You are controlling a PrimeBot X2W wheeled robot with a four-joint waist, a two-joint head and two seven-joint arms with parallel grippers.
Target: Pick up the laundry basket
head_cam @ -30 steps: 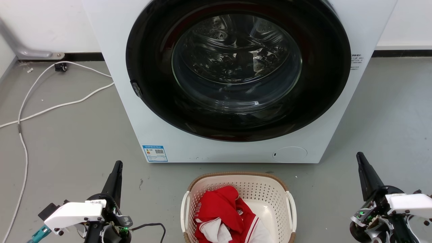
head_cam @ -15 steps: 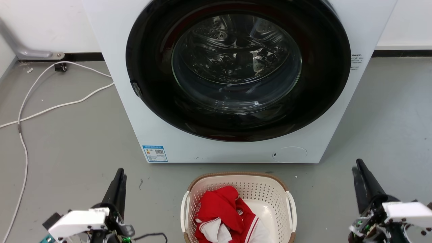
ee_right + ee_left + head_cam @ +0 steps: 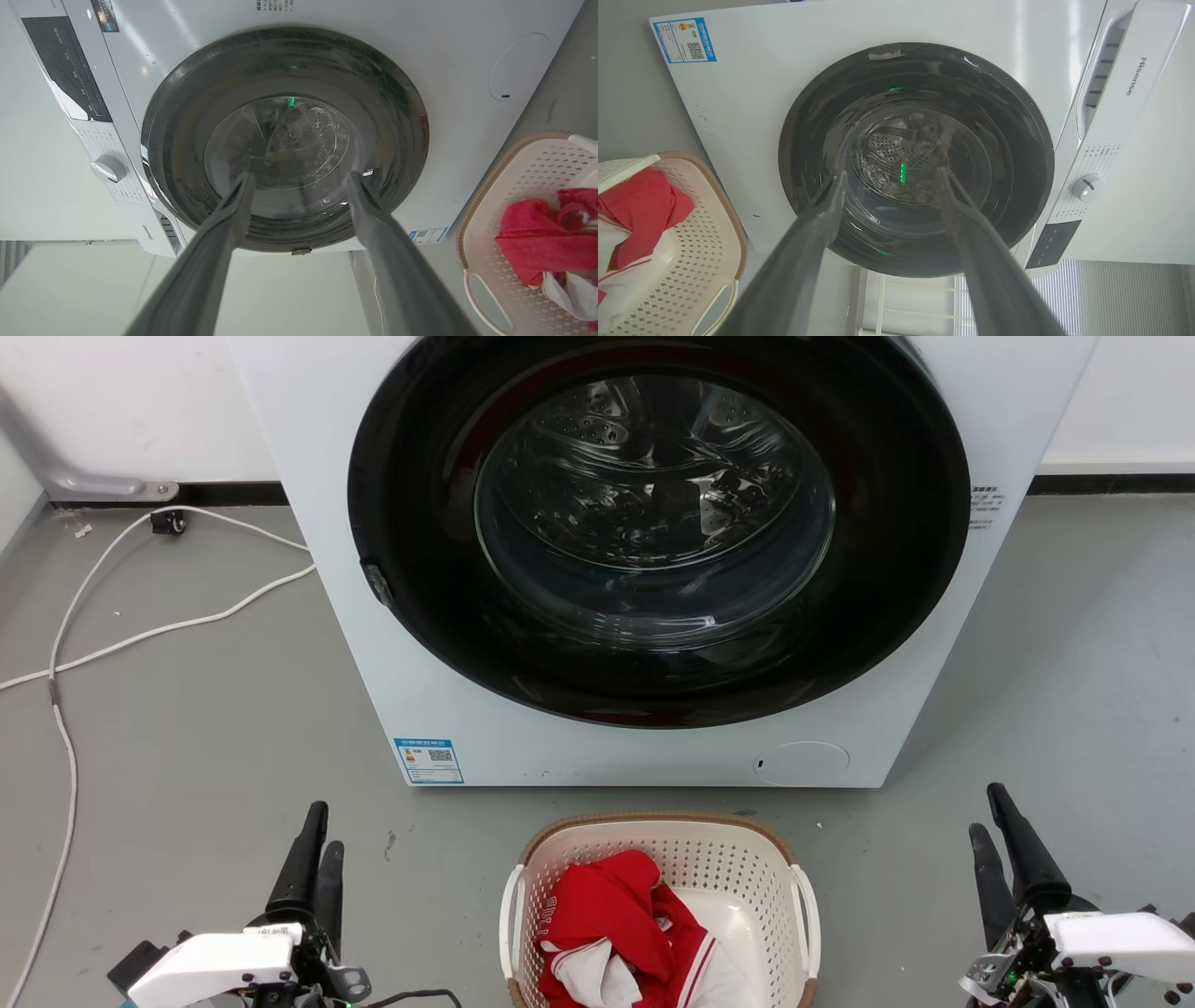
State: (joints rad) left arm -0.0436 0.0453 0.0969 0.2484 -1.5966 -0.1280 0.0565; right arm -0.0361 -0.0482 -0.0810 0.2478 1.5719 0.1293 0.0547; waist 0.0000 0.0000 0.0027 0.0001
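The laundry basket [image 3: 730, 861], cream-white and perforated with a brown rim and white side handles, stands on the grey floor at the bottom centre of the head view, just in front of the washing machine. It holds red and white clothes [image 3: 611, 919]. My left gripper [image 3: 326, 829] is open, empty, and well to the basket's left. My right gripper [image 3: 986, 810] is also open and empty, well to its right. In the left wrist view the open gripper [image 3: 892, 172] points at the machine door, with the basket [image 3: 707, 242] at lower left. The right wrist view shows the open gripper [image 3: 300, 176] and the basket [image 3: 518, 186] at right.
A white front-loading washing machine [image 3: 355, 644] with a dark round door [image 3: 653, 523] rises close behind the basket. White cables [image 3: 65, 644] trail over the floor at left. Bare floor lies between each gripper and the basket.
Both grippers have gone from shut to open, the fingers now parted. Both have also sunk slightly lower in the head view. The basket has not moved.
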